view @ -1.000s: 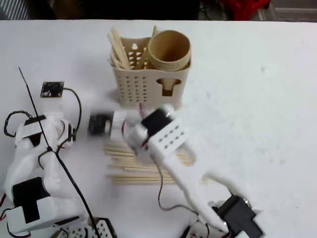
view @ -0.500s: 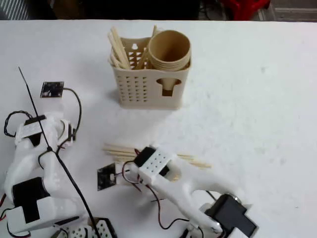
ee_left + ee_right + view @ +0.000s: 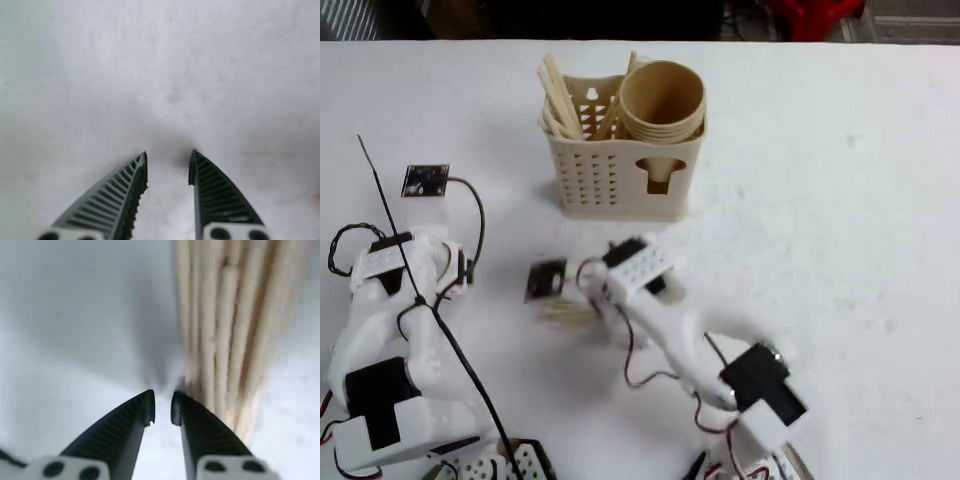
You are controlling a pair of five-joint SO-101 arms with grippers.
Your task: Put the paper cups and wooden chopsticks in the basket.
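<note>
The cream basket (image 3: 620,165) stands at the back of the table. It holds a stack of paper cups (image 3: 662,100) and several wooden chopsticks (image 3: 560,100). More wooden chopsticks (image 3: 565,312) lie on the table in front of it, mostly hidden under the right arm (image 3: 640,285). In the right wrist view my right gripper (image 3: 162,407) hangs at the left long side of this bundle (image 3: 225,340), its jaws a narrow gap apart with nothing between them. My left gripper (image 3: 167,161) points at bare table, slightly open and empty.
The left arm (image 3: 385,330) sits folded at the table's near left with its cables. A small black square board (image 3: 425,181) lies behind it. White table stretches free to the right of the basket.
The right arm drew back from the basket toward the near edge, then swung up to the chopstick bundle. Fewer loose chopsticks show on the table now.
</note>
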